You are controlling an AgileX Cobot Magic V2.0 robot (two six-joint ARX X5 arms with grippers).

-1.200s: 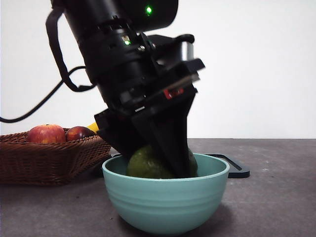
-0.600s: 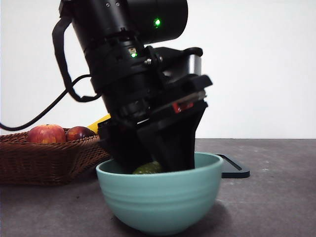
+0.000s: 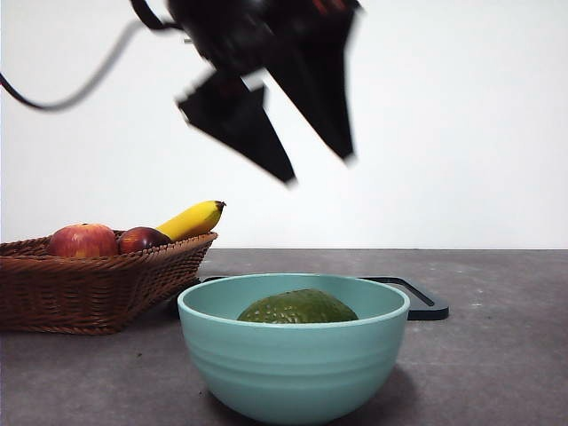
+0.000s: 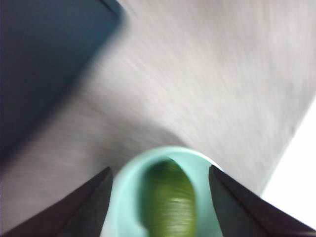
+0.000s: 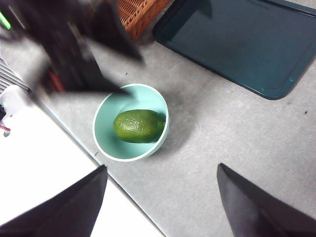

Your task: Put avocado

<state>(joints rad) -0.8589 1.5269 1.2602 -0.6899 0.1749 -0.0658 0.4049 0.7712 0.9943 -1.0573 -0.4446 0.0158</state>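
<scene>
The dark green avocado (image 3: pixel 297 307) lies on its side inside the light teal bowl (image 3: pixel 293 355) at the front of the table. My left gripper (image 3: pixel 315 169) is open and empty, lifted well above the bowl and blurred by motion. Its wrist view looks down on the avocado (image 4: pixel 170 202) in the bowl (image 4: pixel 121 197) between its spread jaws. My right gripper (image 5: pixel 160 202) is open and empty, high above the table, looking down on the avocado (image 5: pixel 138 126), the bowl (image 5: pixel 106 148) and the left gripper (image 5: pixel 131 71).
A woven basket (image 3: pixel 98 284) at the left holds two red apples (image 3: pixel 84 241) and a yellow banana (image 3: pixel 191 219). A dark tray (image 3: pixel 417 297) lies flat behind the bowl; it also shows in the right wrist view (image 5: pixel 237 44). The table edge runs near the bowl.
My left gripper has let go of the avocado, opened, and risen out of the bowl to high above it. The avocado now rests in the bowl.
</scene>
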